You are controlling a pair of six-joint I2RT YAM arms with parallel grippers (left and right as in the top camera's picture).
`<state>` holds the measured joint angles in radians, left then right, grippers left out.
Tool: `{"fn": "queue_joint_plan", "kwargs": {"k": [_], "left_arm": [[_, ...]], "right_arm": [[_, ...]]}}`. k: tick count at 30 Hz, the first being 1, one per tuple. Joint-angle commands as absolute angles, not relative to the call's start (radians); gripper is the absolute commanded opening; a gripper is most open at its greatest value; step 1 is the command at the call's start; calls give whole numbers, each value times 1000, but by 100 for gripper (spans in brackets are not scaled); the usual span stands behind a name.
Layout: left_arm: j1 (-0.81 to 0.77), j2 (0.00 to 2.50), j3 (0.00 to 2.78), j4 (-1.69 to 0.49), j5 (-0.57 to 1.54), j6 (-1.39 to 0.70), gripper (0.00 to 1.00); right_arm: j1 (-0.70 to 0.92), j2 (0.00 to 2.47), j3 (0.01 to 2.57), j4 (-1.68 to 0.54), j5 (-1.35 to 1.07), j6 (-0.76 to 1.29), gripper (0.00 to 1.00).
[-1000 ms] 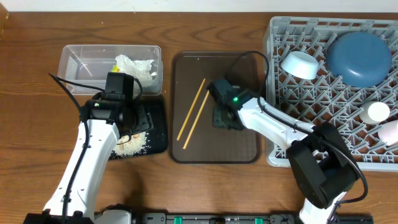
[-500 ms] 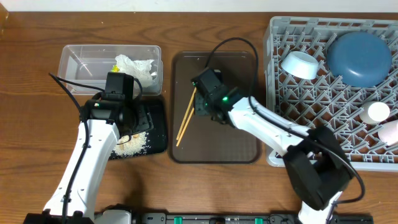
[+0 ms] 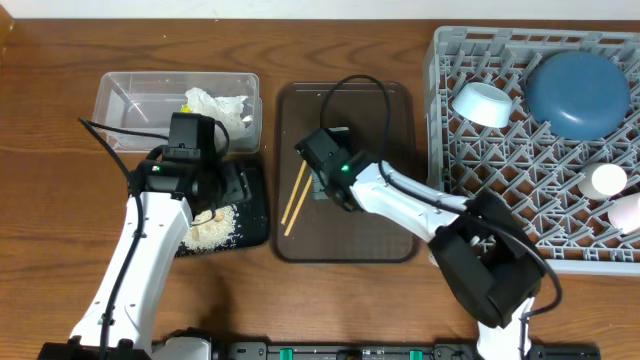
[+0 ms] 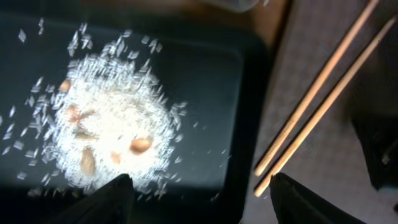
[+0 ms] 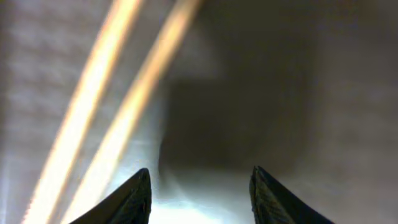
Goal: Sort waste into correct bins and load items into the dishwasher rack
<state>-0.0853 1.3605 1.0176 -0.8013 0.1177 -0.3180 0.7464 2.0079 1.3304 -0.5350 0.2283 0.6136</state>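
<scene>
Two wooden chopsticks (image 3: 294,203) lie on the brown serving tray (image 3: 385,225). My right gripper (image 3: 318,182) is open right beside them, covering their far ends. In the right wrist view the chopsticks (image 5: 118,106) run just left of the open fingers (image 5: 200,193). My left gripper (image 3: 215,192) is open and empty over the black tray (image 3: 257,215), above the rice scraps (image 3: 212,230). These scraps (image 4: 106,134) also show in the left wrist view, above my left gripper (image 4: 202,202). The clear tub (image 3: 125,100) holds tissue (image 3: 218,105) and a yellow-green wrapper (image 3: 187,103).
The grey dishwasher rack (image 3: 500,210) at right holds the dark blue plate (image 3: 578,95), the pale bowl (image 3: 482,103) and two white cups (image 3: 606,180) (image 3: 628,212). Cables loop above both arms.
My right gripper has moved left across the brown tray to the chopsticks, which have shifted slightly left. The left arm has not moved.
</scene>
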Motion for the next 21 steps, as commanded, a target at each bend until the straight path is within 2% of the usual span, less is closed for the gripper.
{"fn": "queue_joint_plan", "kwargs": {"k": [1, 8, 17, 21], "left_arm": [[-111, 1364, 1025, -755, 146, -330, 72], [-221, 1428, 1025, -621, 146, -329, 66], [-361, 1598, 1025, -449, 146, -319, 37], [-392, 1681, 1025, -400, 145, -318, 34]], "right_arm": [[677, 1871, 1342, -587, 359, 579, 50], [535, 1642, 1342, -670, 330, 449, 50], [412, 1423, 1342, -743, 272, 369, 49], [409, 1405, 1342, -777, 272, 369, 50]]}}
